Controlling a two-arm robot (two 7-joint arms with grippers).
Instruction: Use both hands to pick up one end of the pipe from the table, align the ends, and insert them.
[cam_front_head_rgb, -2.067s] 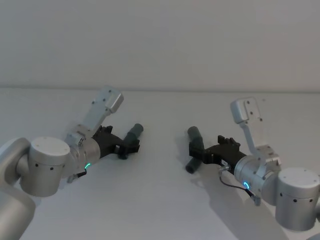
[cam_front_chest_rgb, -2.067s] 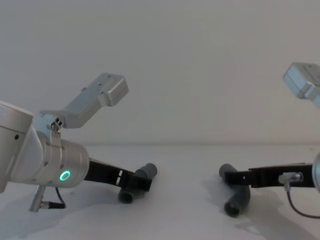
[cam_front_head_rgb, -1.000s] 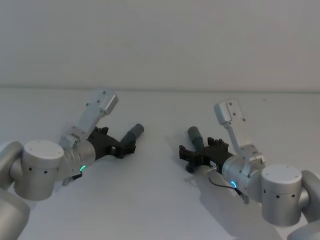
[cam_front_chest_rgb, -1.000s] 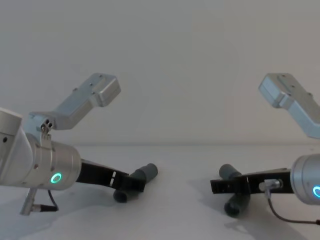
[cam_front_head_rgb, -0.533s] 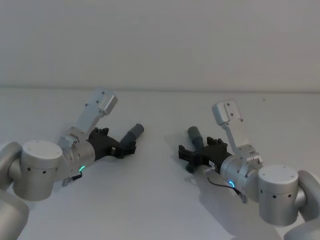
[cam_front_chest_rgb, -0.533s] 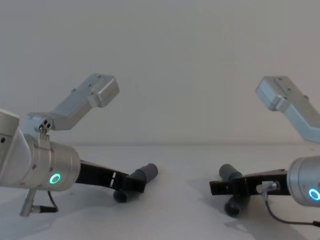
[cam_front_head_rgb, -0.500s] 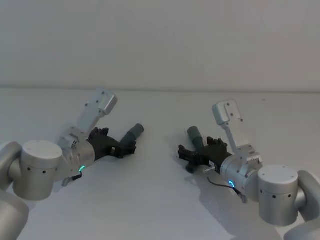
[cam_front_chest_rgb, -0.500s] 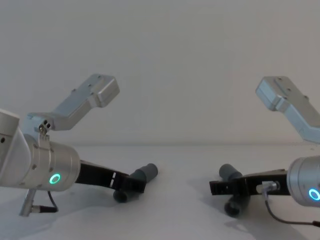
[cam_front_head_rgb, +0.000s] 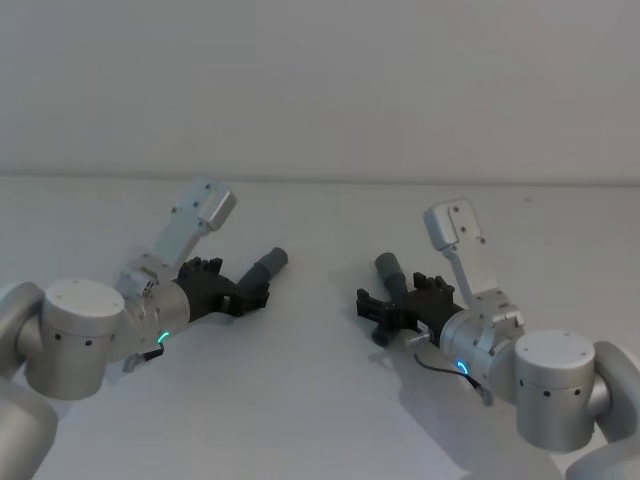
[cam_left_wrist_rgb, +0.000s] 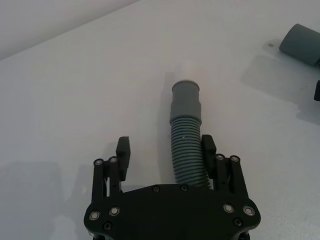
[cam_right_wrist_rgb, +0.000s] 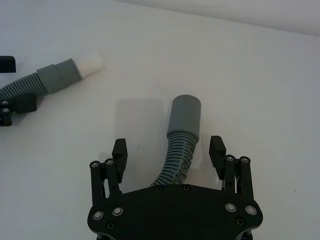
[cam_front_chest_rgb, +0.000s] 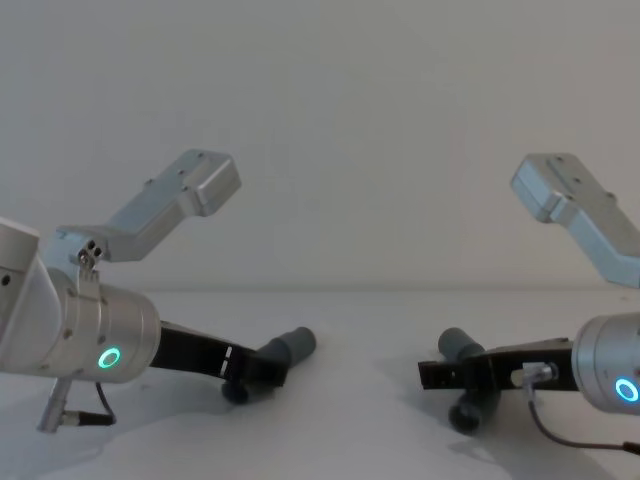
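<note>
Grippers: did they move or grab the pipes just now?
The right gripper slid toward the middle, around the right pipe piece. The left gripper eased back slightly by the left pipe piece. Neither grabbed: both are open. Both pieces stayed on the table.

Your left pipe piece (cam_left_wrist_rgb: 186, 135) and right pipe piece (cam_right_wrist_rgb: 182, 125) are dark grey, ribbed between smooth cuffs, the left one white-tipped. Your left gripper (cam_left_wrist_rgb: 166, 149) and right gripper (cam_right_wrist_rgb: 168, 146) are black, the left arm (cam_front_chest_rgb: 90, 330) silver with a green ring (cam_front_chest_rgb: 103, 358), the table (cam_front_head_rgb: 300, 420) white.

Left hand (cam_front_chest_rgb: 268, 372) at left pipe piece (cam_front_chest_rgb: 295, 345); right hand (cam_front_chest_rgb: 432, 376) at right pipe piece (cam_front_chest_rgb: 456, 344)
</note>
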